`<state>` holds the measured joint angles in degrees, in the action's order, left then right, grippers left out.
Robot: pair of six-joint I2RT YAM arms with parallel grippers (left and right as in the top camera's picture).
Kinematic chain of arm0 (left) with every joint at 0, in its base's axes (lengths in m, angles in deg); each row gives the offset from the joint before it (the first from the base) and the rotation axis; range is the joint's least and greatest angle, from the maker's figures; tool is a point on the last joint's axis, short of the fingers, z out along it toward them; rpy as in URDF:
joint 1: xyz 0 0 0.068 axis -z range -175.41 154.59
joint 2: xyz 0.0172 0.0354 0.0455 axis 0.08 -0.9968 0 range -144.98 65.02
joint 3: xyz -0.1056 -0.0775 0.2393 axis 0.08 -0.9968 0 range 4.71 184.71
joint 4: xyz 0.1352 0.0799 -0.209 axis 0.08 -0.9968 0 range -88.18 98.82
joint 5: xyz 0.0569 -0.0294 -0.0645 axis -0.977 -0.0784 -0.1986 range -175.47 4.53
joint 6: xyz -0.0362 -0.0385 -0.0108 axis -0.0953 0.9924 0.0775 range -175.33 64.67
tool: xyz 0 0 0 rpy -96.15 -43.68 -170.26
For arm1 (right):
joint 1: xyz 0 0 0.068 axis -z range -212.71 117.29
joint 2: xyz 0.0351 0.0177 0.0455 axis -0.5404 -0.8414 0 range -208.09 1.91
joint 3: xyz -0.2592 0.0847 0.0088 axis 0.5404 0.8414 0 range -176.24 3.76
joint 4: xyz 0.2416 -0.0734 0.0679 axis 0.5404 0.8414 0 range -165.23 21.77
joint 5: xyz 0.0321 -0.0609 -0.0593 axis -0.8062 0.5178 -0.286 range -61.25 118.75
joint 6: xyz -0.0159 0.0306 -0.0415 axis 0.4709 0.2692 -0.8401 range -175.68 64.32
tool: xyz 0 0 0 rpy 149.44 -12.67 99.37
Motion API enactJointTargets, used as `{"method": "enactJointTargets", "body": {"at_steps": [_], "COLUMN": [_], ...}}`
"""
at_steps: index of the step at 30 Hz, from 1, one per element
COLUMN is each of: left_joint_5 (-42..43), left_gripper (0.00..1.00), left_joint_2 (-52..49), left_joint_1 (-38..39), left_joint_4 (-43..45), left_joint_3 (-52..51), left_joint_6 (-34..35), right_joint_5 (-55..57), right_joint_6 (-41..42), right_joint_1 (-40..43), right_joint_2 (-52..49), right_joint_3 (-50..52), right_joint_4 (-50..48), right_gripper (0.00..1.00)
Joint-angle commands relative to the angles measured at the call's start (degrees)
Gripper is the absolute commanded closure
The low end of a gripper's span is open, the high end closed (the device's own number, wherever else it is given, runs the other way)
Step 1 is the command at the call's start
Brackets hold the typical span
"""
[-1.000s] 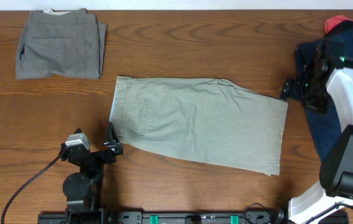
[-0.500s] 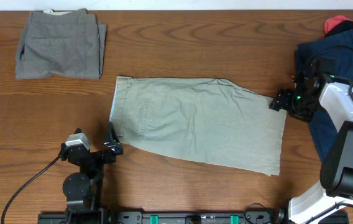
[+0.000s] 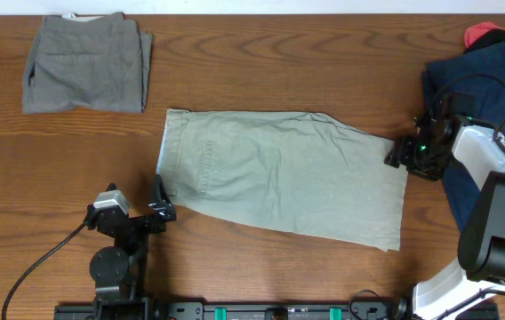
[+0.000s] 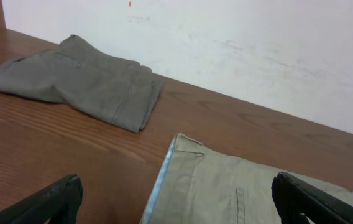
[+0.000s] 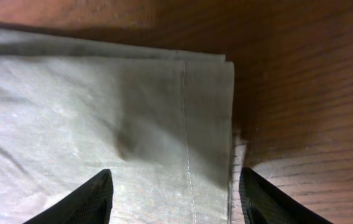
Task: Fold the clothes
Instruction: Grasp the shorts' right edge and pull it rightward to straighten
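One khaki shorts [image 3: 284, 173] lies flat at centre, right gripper [image 5: 175, 177] gaping empty over its hem corner, left gripper [image 4: 175, 180] wide apart, empty, near its waistband; one grey shorts [image 3: 86, 64], one navy shorts [image 3: 470, 84], wooden table [image 3: 324, 53], white wall [image 4: 257, 50]

The brown wooden worktop [image 3: 270, 62] is carrying at least five garments: the pale khaki shorts [image 3: 288, 173] are lying flat across its middle, the grey folded shorts [image 3: 85, 64] are sitting at its far-left corner, and the navy blue shorts [image 3: 452, 76] are lying at its right edge by a black and a red one.
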<state>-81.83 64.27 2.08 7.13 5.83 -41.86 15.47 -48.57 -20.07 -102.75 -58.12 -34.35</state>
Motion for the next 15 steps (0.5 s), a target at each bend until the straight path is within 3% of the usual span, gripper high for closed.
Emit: {"method": "enactJointTargets", "body": {"at_steps": [1, 15], "left_joint_5": [0.2, 0.2], "left_gripper": [0.02, 0.02], "left_joint_2": [0.1, 0.1], "left_joint_1": [0.1, 0.1], "left_joint_4": [-2.1, -2.1], "left_joint_3": [-0.9, -0.9], "left_joint_6": [-0.1, -0.1], "right_joint_5": [0.0, 0.0], "right_joint_6": [-0.3, -0.3], "right_joint_1": [-0.4, -0.4], "right_joint_2": [-0.5, -0.5], "right_joint_3": [0.5, 1.7], "right_joint_4": [-0.7, -3.0], "right_gripper": [0.39, 0.53]}}
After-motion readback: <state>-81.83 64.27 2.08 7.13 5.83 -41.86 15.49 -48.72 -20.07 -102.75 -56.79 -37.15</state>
